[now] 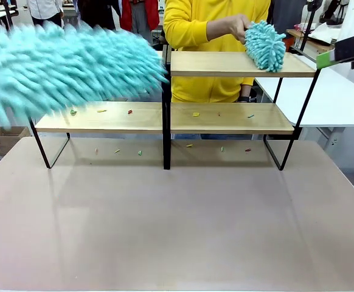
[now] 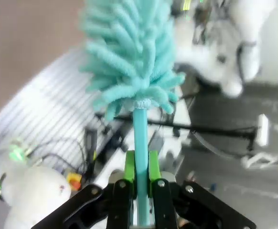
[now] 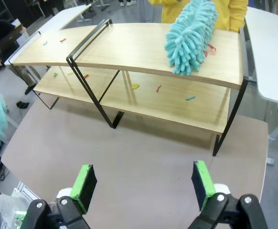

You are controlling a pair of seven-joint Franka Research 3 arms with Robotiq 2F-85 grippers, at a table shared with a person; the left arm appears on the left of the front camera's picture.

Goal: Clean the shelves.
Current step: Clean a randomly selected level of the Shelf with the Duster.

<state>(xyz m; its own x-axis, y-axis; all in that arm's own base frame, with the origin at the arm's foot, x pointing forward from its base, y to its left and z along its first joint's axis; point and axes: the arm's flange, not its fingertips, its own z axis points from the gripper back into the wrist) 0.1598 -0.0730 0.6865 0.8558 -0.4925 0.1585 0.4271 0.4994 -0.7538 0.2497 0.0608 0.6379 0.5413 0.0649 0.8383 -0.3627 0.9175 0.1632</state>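
Observation:
The shelves (image 1: 229, 64) stand across the table, light-wood boards in a black frame; small coloured scraps (image 1: 195, 114) lie on the lower boards. A blurred teal duster (image 1: 61, 61) hangs in front of the upper left board. In the left wrist view my left gripper (image 2: 140, 167) is shut on that duster's thin teal handle (image 2: 139, 133), fluffy head (image 2: 129, 52) beyond. A person in yellow presses a second teal duster (image 1: 265, 44) on the upper right board (image 3: 144, 45). My right gripper (image 3: 143, 186) is open above the table, apart from the shelves, and its green pad (image 1: 324, 59) shows at the right.
More scraps (image 1: 139, 152) lie on the grey table (image 1: 177, 225) under the shelves. A white table (image 1: 341, 97) stands to the right, close to the shelf frame. Boxes and other people are in the background at the left.

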